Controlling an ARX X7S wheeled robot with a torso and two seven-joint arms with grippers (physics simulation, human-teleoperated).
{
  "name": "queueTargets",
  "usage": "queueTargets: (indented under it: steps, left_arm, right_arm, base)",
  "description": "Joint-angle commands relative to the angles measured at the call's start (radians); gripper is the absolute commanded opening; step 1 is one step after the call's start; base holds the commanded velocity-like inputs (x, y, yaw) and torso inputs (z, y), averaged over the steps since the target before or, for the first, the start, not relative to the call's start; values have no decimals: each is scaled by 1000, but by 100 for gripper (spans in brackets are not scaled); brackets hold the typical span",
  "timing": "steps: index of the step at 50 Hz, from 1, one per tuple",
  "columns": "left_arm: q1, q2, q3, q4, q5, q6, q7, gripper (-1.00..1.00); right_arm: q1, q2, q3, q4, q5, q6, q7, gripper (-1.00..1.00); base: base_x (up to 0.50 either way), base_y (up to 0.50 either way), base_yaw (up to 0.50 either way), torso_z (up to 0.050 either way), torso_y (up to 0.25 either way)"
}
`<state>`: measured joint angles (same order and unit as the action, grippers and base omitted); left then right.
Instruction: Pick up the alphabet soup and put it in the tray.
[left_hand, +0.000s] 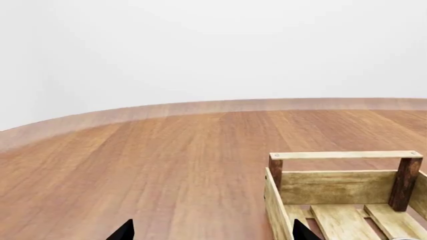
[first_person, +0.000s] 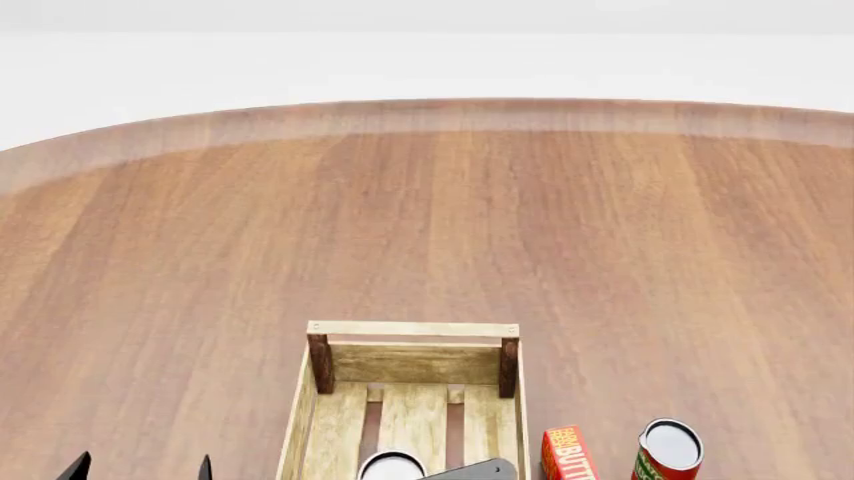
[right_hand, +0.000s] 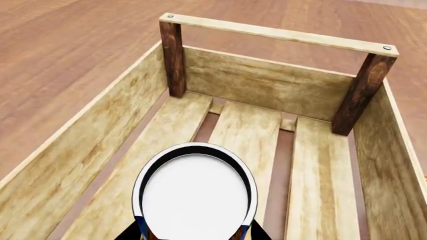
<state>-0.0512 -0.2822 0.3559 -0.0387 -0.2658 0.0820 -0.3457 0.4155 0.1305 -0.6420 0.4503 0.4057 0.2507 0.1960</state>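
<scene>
The alphabet soup (right_hand: 195, 192) shows its plain whitish round top and a strip of blue label. My right gripper (right_hand: 195, 235) is shut on it, a black finger pressed to each side. The can is inside the tray (right_hand: 267, 87), over the slatted floor; I cannot tell whether it touches the slats. In the head view the can's top (first_person: 391, 466) sits in the tray (first_person: 414, 330) at the bottom edge. My left gripper (left_hand: 212, 233) is open and holds nothing, over bare table just left of the tray's end (left_hand: 337, 186). Its tips (first_person: 140, 468) show at the lower left.
A red butter box (first_person: 570, 455) and a smaller red can with a white top (first_person: 667, 448) stand just right of the tray. The round wooden table (first_person: 427, 220) stretches far ahead to its curved edge.
</scene>
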Motion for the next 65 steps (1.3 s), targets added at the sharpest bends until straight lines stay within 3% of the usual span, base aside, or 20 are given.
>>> queueTargets:
  steps: [1, 33, 34, 65]
  left_arm:
    - [-1, -3, 2, 1, -3, 0, -4, 100]
    - [-5, -7, 12, -3, -9, 4, -9, 100]
    - [-5, -7, 12, -5, -9, 5, -9, 100]
    - [-3, -14, 19, 4, -9, 10, -22, 100]
  right_arm:
    - [9, 1, -1, -15, -22, -2, -2, -100]
    - [23, -4, -16, 27, -7, -4, -4, -100]
    - [22, -3, -16, 24, -5, -2, -5, 100]
    - [-96, 140, 32, -402, 74, 110, 120, 100]
  base:
    - [0, 0, 0, 0, 0]
    - [0, 0, 0, 0, 0]
    - [0, 0, 0, 0, 0]
    - [0, 0, 0, 0, 0]
